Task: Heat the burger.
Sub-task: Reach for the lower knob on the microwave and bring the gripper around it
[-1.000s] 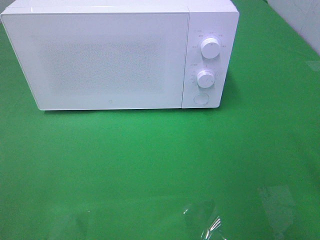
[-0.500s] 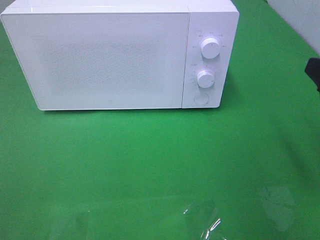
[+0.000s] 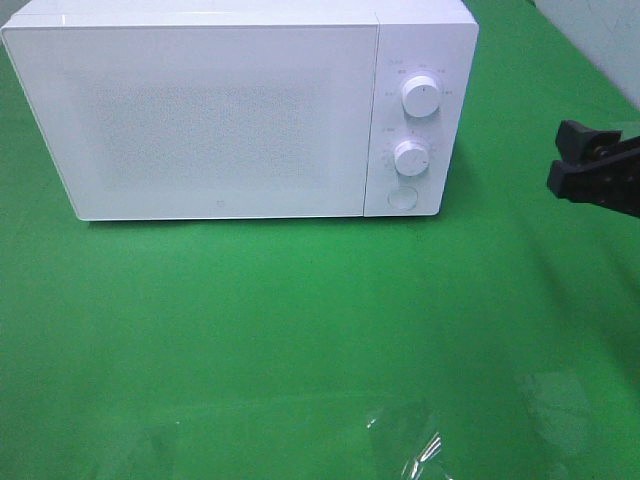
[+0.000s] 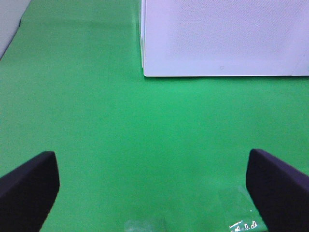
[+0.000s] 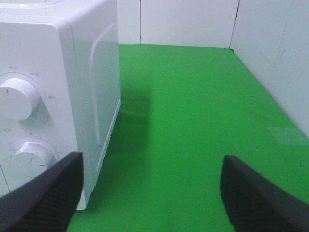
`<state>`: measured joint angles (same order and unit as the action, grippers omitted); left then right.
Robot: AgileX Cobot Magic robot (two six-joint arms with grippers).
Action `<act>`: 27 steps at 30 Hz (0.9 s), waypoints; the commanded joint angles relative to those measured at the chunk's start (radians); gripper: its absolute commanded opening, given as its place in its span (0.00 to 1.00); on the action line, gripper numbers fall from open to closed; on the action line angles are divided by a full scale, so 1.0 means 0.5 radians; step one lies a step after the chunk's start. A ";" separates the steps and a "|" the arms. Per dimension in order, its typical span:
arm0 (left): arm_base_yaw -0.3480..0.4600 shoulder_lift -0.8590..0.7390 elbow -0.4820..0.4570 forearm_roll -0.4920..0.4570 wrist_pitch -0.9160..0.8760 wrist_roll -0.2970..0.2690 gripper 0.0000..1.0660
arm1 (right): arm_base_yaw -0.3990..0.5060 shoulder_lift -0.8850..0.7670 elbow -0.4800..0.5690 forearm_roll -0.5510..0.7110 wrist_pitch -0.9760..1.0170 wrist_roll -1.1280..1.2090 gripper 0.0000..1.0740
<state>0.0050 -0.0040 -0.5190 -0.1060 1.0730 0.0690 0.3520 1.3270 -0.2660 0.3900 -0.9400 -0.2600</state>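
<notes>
currently microwave (image 3: pixel 220 110) door closed, contents hidden; left hand (image 4: pixel 152 174), right hand (image 5: pixel 152 169) both released, empty.

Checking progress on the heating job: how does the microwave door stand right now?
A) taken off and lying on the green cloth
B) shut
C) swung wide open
B: the microwave door lies flush beside the control panel, with no gap showing.

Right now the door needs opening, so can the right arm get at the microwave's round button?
Probably yes: the right pincer hangs open and empty beside the microwave, with nothing between it and the round button.
</notes>
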 commanded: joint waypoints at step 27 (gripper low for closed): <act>0.004 -0.048 0.002 -0.002 -0.006 -0.010 0.91 | 1.106 0.710 -0.296 0.964 -0.660 -0.140 0.70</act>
<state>0.0050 -0.0040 -0.5190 -0.1060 1.0730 0.0690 0.9010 1.6810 -0.4050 0.8680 -1.2040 -0.3140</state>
